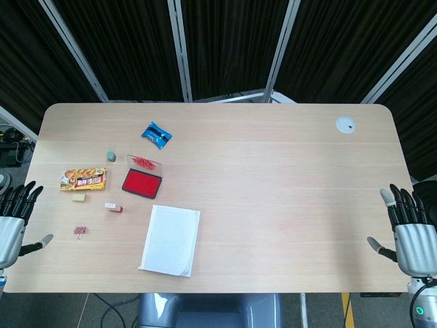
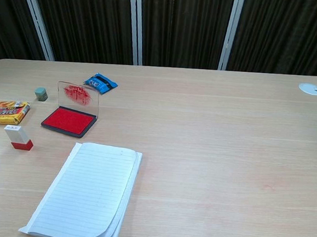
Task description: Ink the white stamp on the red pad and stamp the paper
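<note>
**Both hands waiting at the table's edges, stamp untouched**

Plainly, nothing is being held yet. The long pale wooden table (image 1: 273, 205) is carrying everything on its left half, so the job looks like one for the left arm. The sheet of lined white paper (image 2: 87, 192) is lying flat near the front edge, open and unobstructed, no mark showing on it. Just beyond it the red ink pad in its black tray (image 2: 69, 120) is sitting with its clear lid (image 2: 79, 97) standing upright at the back, so the red surface is exposed for inking. The small white stamp with a red base (image 2: 18, 137) is resting on the table left of the pad and near the paper's upper left corner, touching neither.

The left hand (image 1: 15, 217) is hanging at the table's left edge, fingers apart and empty, well apart from the stamp. The right hand (image 1: 407, 229) is hovering at the right edge, fingers likewise spread on nothing.

A yellow-orange snack packet (image 1: 83, 180), a blue wrapper (image 1: 156, 134) and a small grey-green cube (image 1: 110, 156) are lying around, off the likely path.
</note>
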